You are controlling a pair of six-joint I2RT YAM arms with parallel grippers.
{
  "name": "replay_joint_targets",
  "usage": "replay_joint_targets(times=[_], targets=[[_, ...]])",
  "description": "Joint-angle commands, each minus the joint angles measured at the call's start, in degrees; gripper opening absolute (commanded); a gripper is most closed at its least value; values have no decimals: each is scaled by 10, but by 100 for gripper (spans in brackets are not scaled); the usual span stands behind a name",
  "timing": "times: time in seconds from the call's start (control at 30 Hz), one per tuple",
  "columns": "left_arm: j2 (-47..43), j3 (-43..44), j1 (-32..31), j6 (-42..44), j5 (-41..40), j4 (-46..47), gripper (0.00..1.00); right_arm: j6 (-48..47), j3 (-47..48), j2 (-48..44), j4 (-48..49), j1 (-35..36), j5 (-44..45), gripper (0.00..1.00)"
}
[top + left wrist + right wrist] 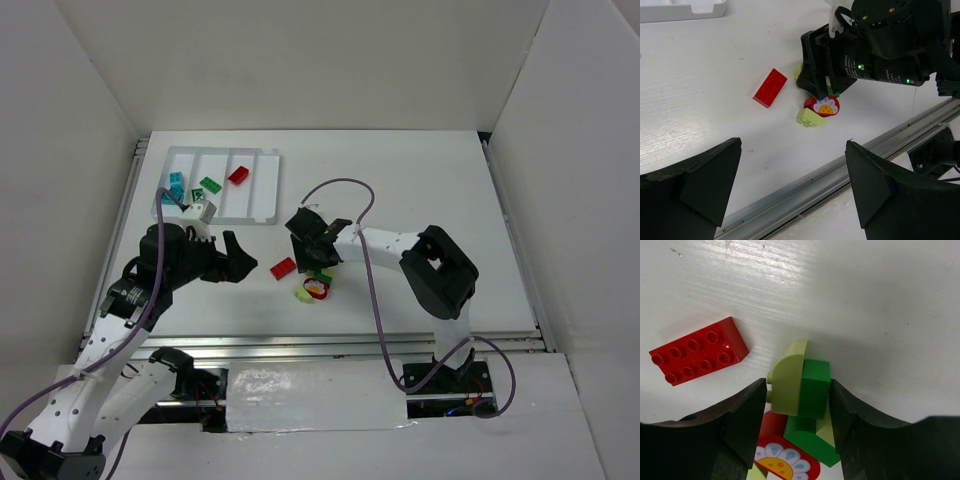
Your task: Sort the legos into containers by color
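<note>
R hand (798, 386) closing on green-lime brick pair (812, 390), long axis 12–6; tray (272, 190) at 10; L hand (792, 150) gaped, farther.

White arm links (100, 345), black joints (440, 272); purple cables (373, 292); green wrist lights (860, 66).

Illumination: bright, even, from overhead. Worktop (420, 200) near overexposed in top view; shadows short, soft. Left wrist view: left fingers (695, 185) dark, slightly soft. Right wrist view: glare streak on worktop; right fingers (725, 440) blurred, legos (812, 387) sharp.
</note>
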Motion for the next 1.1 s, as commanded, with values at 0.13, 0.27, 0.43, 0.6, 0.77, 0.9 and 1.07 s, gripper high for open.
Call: replay_joint_targets(times=[0.13, 0.27, 0.43, 0.6, 0.77, 0.9, 1.07], targets=[[-3, 8, 4, 8, 10, 21, 98, 6, 15, -5, 6, 6, 26, 46], [-1, 7, 6, 5, 1, 20, 98, -7, -1, -31, 42, 7, 43, 30], [6, 1, 10, -42, -16, 41, 99, -40, -29, -86, 75, 8, 63, 0], [18, -48, 10, -174, 43, 139, 99, -84, -152, -226, 173, 34, 43, 0], [30, -98, -1, -294, 132, 312, 98, -131, -263, -369, 260, 87, -49, 0], [55, -83, -45, -299, 118, 325, 97, -122, -280, -420, 257, 127, -15, 0], [63, -86, -79, -307, 110, 324, 93, -118, -273, -441, 247, 161, 17, 0]])
